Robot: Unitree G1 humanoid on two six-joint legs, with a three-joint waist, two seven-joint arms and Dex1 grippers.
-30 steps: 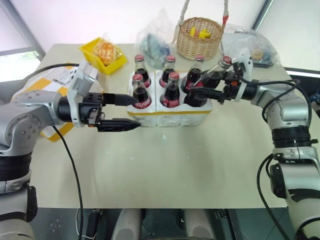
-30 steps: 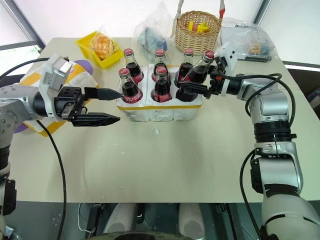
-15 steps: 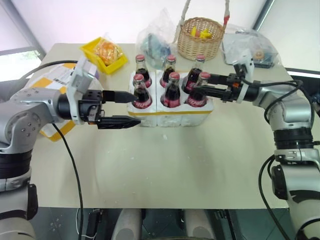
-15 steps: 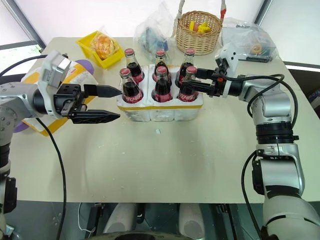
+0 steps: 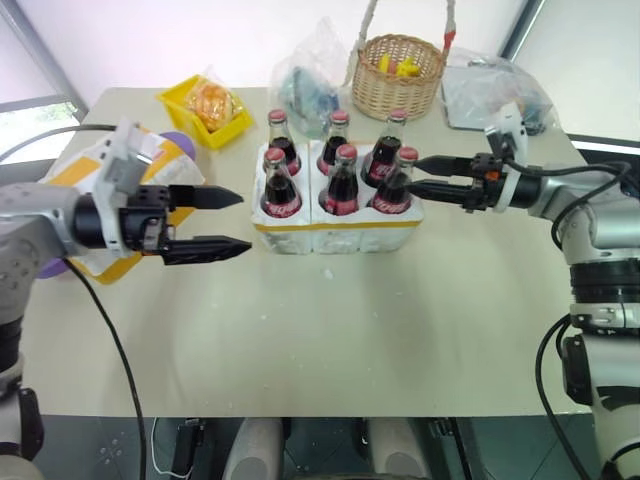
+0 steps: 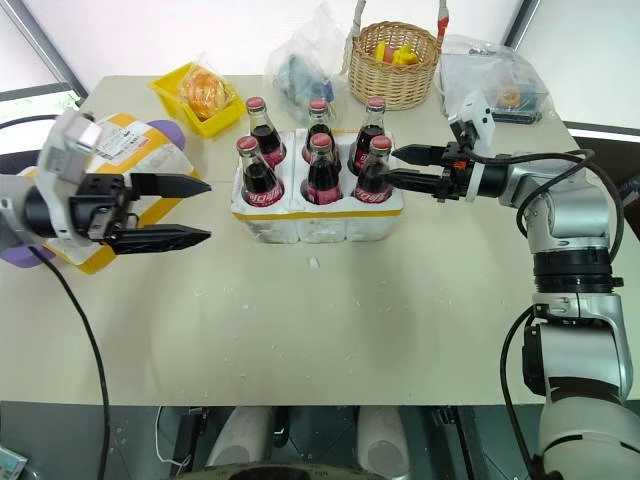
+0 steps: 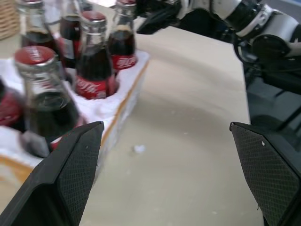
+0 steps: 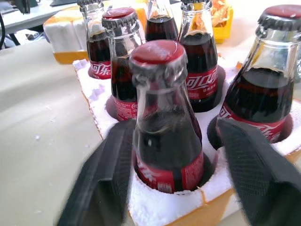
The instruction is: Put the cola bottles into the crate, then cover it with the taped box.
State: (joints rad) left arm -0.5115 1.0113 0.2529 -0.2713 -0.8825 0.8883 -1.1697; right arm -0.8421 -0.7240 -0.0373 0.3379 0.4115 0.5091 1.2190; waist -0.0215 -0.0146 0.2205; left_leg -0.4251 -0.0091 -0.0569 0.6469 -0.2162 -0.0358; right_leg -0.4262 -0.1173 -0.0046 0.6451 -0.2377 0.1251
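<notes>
Six cola bottles [image 5: 343,180] with red caps stand upright in the holes of the crate [image 5: 335,228], a low white foam block with a yellow band. My right gripper [image 5: 412,173] is open at the crate's right end, its fingers [image 8: 108,174] on either side of the front right bottle [image 8: 164,136] without touching it. To the left of the crate my left gripper [image 5: 243,220] hangs open over the table with nothing between its fingers [image 7: 70,179]. The taped box [image 6: 128,143], white foam with yellow tape and a shipping label, lies at the table's left edge behind that arm.
A small yellow bin [image 5: 207,108], plastic bags [image 5: 310,85] and a wicker basket [image 5: 400,75] line the far edge behind the crate. Another clear bag [image 5: 490,95] lies at the back right. The front half of the table [image 5: 330,340] is bare.
The right gripper stood the tilted bottle in the front right hole, let go of it and drew back a little. The left gripper moved left, away from the crate.
</notes>
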